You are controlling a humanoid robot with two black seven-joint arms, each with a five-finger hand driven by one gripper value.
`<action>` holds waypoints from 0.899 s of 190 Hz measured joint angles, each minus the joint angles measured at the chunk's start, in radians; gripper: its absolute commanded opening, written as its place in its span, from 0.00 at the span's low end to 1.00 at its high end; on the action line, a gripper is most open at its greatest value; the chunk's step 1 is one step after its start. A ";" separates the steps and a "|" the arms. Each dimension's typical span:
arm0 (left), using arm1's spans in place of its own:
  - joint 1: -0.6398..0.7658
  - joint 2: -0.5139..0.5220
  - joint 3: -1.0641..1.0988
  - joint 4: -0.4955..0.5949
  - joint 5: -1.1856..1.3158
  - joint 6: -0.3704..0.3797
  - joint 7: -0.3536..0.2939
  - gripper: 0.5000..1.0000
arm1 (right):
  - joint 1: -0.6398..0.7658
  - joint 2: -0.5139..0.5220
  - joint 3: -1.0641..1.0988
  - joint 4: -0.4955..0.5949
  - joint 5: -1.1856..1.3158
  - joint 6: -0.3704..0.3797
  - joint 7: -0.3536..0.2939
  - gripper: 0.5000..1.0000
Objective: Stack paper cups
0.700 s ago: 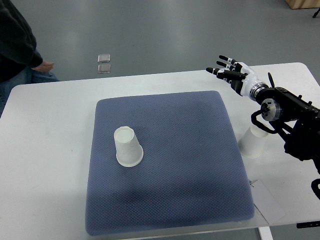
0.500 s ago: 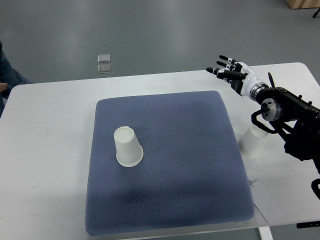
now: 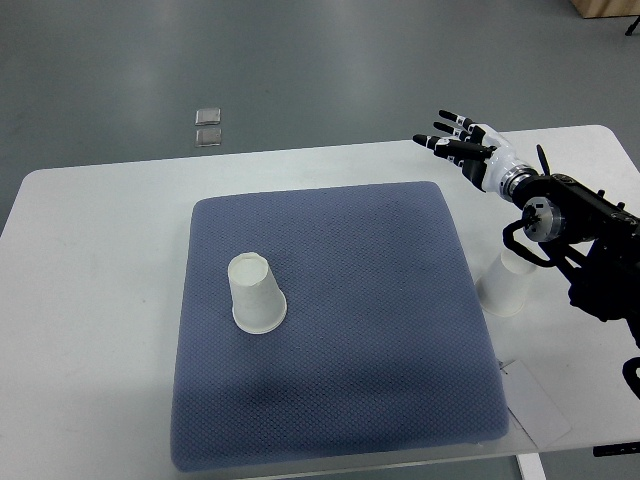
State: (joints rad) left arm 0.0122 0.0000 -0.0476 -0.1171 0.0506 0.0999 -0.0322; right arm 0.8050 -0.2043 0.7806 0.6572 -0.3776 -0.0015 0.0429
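Left of centre on the blue-grey textured mat [image 3: 400, 300], an upturned white paper cup [image 3: 257, 293] stands; a second white paper cup [image 3: 506, 287] sits off the mat's right edge under the arm. Upper right, the right hand [image 3: 462, 146] hovers with fingers spread, empty. Cups look light and crushable; grip the sidewall gently.

So there's a big blue-grey textured mat [image 3: 330, 330] laid out flat on my white table [image 3: 90, 300], covering most of the middle. A sheet of paper [image 3: 540, 405] sits on the table at the mat's near right corner, partly tucked under it. Out on the grey floor [image 3: 330, 60] past the far edge are two small square shiny things [image 3: 208, 126], one just behind the other.
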 measured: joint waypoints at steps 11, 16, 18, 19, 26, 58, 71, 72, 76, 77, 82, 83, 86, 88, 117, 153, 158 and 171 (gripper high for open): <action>0.000 0.000 0.000 0.000 0.000 0.000 0.000 1.00 | 0.000 0.001 0.000 0.000 0.000 0.000 0.000 0.83; 0.000 0.000 0.000 0.000 0.000 0.000 0.000 1.00 | 0.000 0.001 0.000 0.001 0.000 0.000 0.000 0.83; 0.000 0.000 0.000 0.000 0.000 0.000 0.000 1.00 | 0.000 0.001 0.000 0.001 0.000 0.000 0.000 0.83; 0.000 0.000 0.000 0.000 0.000 0.000 0.000 1.00 | 0.000 0.002 0.000 0.001 0.000 0.000 0.000 0.83; 0.000 0.000 0.000 0.000 0.000 0.000 0.000 1.00 | 0.000 0.002 0.000 0.001 0.000 0.000 0.000 0.83; 0.000 0.000 0.000 0.000 0.000 0.000 0.000 1.00 | 0.002 0.003 0.000 0.001 0.000 0.000 0.000 0.83; 0.000 0.000 0.000 0.001 0.000 0.000 0.000 1.00 | 0.003 0.003 0.000 0.002 0.000 0.000 0.000 0.83; 0.000 0.000 0.000 0.001 0.000 0.000 0.000 1.00 | 0.003 0.003 0.000 0.003 0.000 0.000 0.000 0.83; 0.000 0.000 0.000 0.001 0.000 0.000 0.000 1.00 | 0.003 0.002 0.000 0.003 0.000 0.000 0.000 0.83; 0.000 0.000 0.000 0.001 0.000 0.000 0.000 1.00 | 0.003 0.002 0.000 0.003 0.000 0.000 0.000 0.83; 0.000 0.000 0.000 0.001 0.000 0.000 0.000 1.00 | 0.003 0.002 0.000 0.003 0.000 0.000 0.000 0.83; 0.000 0.000 0.000 0.001 0.000 0.000 0.000 1.00 | 0.003 0.002 0.000 0.003 0.000 0.000 0.000 0.83; 0.000 0.000 0.000 0.001 0.000 0.000 0.000 1.00 | 0.003 0.001 0.000 0.004 0.000 0.000 0.000 0.83; 0.000 0.000 0.000 0.001 0.000 0.000 0.000 1.00 | 0.003 0.001 0.000 0.004 0.000 0.000 0.000 0.83; 0.000 0.000 0.000 0.001 0.000 0.000 0.000 1.00 | 0.004 -0.005 -0.001 0.004 0.000 0.000 0.000 0.83; 0.000 0.000 0.000 0.001 0.000 0.000 0.000 1.00 | 0.008 -0.008 -0.002 0.004 -0.001 0.038 0.000 0.83; 0.000 0.000 0.000 0.001 0.000 0.000 0.000 1.00 | 0.008 -0.010 -0.002 0.004 -0.001 0.045 0.000 0.83; 0.000 0.000 0.000 0.001 0.000 0.001 0.000 1.00 | 0.008 -0.014 -0.002 0.006 -0.002 0.062 0.000 0.83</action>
State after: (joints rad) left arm 0.0124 0.0000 -0.0476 -0.1165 0.0511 0.1008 -0.0322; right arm 0.8130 -0.2186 0.7787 0.6630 -0.3794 0.0602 0.0429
